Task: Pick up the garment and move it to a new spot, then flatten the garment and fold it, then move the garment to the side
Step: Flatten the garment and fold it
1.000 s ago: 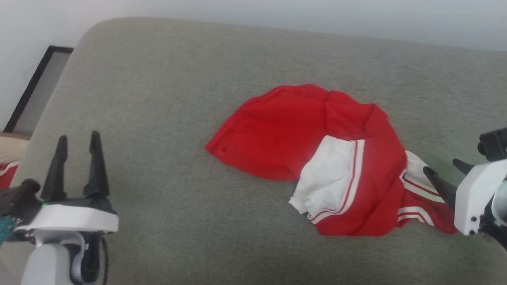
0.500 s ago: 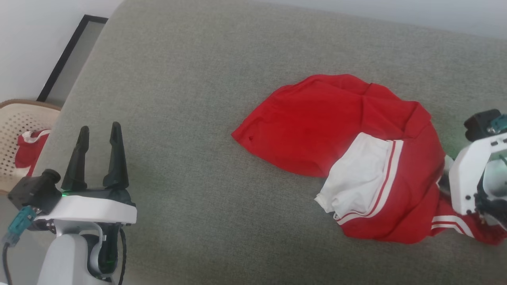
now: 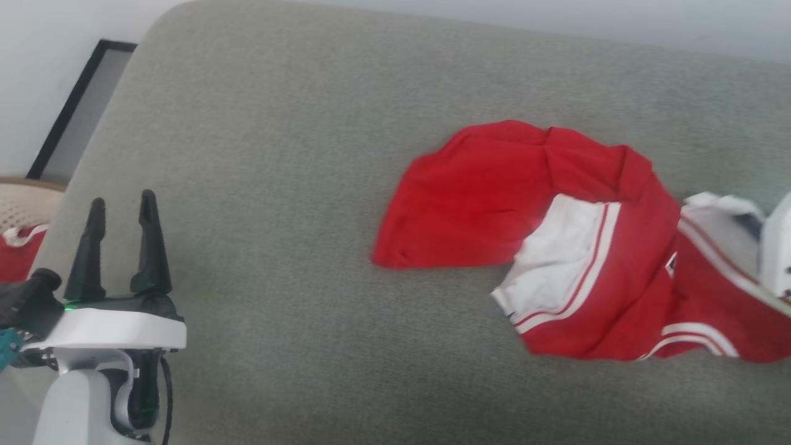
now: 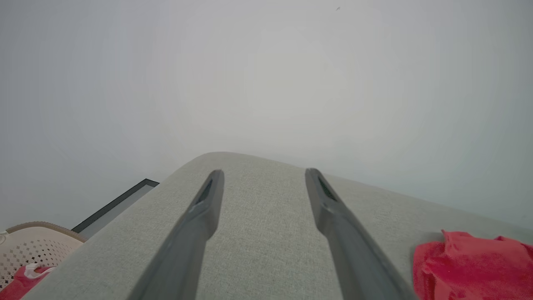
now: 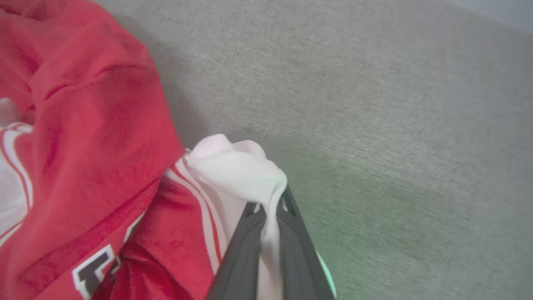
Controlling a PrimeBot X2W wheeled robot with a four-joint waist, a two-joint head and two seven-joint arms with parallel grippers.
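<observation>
The garment (image 3: 556, 247), a red jersey-style shirt with white sleeves and striped trim, lies crumpled on the grey cushion (image 3: 309, 185) at the right. My right gripper (image 5: 268, 208) is shut on the garment's white sleeve (image 5: 237, 166), the cloth pinched between its dark fingers and lifted a little; part of the dark print (image 5: 93, 268) shows. In the head view the right wrist's white housing (image 3: 775, 247) stands at the right edge behind the raised sleeve (image 3: 717, 213). My left gripper (image 3: 122, 207) hangs open over the cushion's left part, far from the garment (image 4: 474, 262).
A pale perforated basket (image 4: 25, 250) with another red-and-white cloth (image 3: 15, 259) stands left of the cushion. A dark-framed panel (image 3: 68, 123) leans against the white wall behind. Bare grey cushion stretches between my left gripper and the garment.
The right gripper has closed on the white sleeve and pulled it up and to the right; the garment's right side has shifted with it. The head view has also moved.
</observation>
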